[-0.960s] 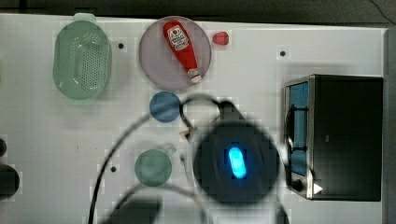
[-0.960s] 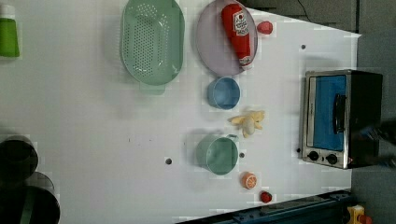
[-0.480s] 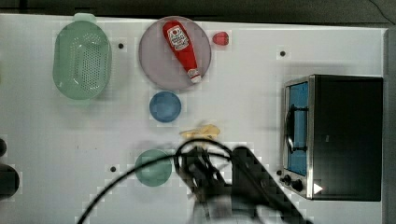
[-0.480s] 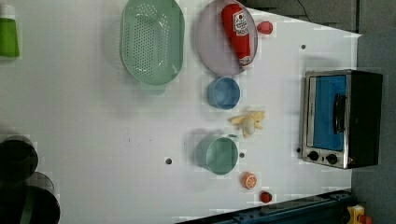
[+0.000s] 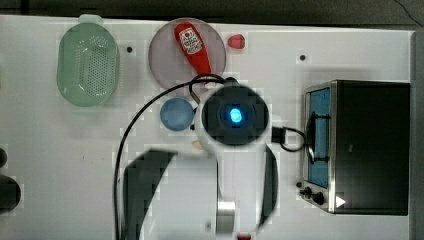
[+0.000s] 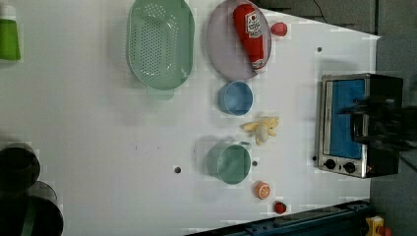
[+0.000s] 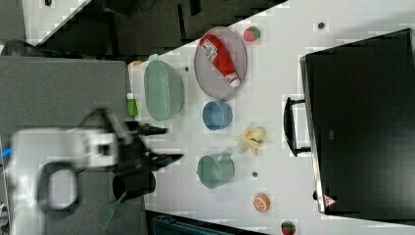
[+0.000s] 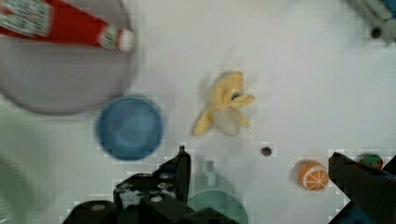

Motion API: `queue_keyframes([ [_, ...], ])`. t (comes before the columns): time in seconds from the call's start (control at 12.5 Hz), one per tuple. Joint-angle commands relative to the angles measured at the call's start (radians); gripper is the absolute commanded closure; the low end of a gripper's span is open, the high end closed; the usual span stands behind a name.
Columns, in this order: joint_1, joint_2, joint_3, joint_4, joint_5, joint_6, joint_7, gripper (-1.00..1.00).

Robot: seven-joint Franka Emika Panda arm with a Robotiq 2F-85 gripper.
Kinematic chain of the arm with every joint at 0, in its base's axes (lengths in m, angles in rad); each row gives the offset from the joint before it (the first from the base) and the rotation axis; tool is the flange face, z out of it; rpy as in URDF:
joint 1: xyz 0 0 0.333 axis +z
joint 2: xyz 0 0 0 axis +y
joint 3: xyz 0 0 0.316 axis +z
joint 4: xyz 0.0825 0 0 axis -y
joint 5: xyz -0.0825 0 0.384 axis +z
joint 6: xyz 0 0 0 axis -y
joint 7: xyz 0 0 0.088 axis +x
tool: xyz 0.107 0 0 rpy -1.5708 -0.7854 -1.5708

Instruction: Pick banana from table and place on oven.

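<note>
The pale yellow, part-peeled banana (image 6: 262, 129) lies on the white table (image 6: 98, 147), between a blue bowl and a green cup. It is also seen in the right view (image 7: 251, 138) and the wrist view (image 8: 224, 109). The oven (image 6: 361, 125) stands at the left view's right, its black top (image 7: 362, 117) bare. My gripper (image 8: 258, 156) is open, its dark fingers (image 8: 182, 163) wide apart and clear of the banana, with nothing held. In the top view my arm (image 5: 235, 116) hangs over the banana's spot and hides most of it.
A red ketchup bottle (image 6: 252, 34) lies on a grey plate (image 6: 221, 49). Around the banana are a blue bowl (image 6: 235, 98), a green cup (image 6: 228, 162), a toy orange (image 6: 262, 190), two strawberries (image 6: 280, 207) and a green colander (image 6: 160, 44).
In the top view my arm has moved a little up the picture, above the banana. A dark blur now crosses the oven in the left view. The banana has stayed put.
</note>
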Motion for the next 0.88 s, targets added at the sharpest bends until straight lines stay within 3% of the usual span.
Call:
queue_keyframes([
  [0.08,-0.008,0.052,0.008,-0.079,-0.015,0.131,-0.023,-1.0],
  [0.56,-0.006,0.228,0.009,-0.253,-0.014,0.527,0.019,-1.0],
  [0.88,0.003,0.361,0.043,-0.276,-0.014,0.641,0.168,-1.0],
])
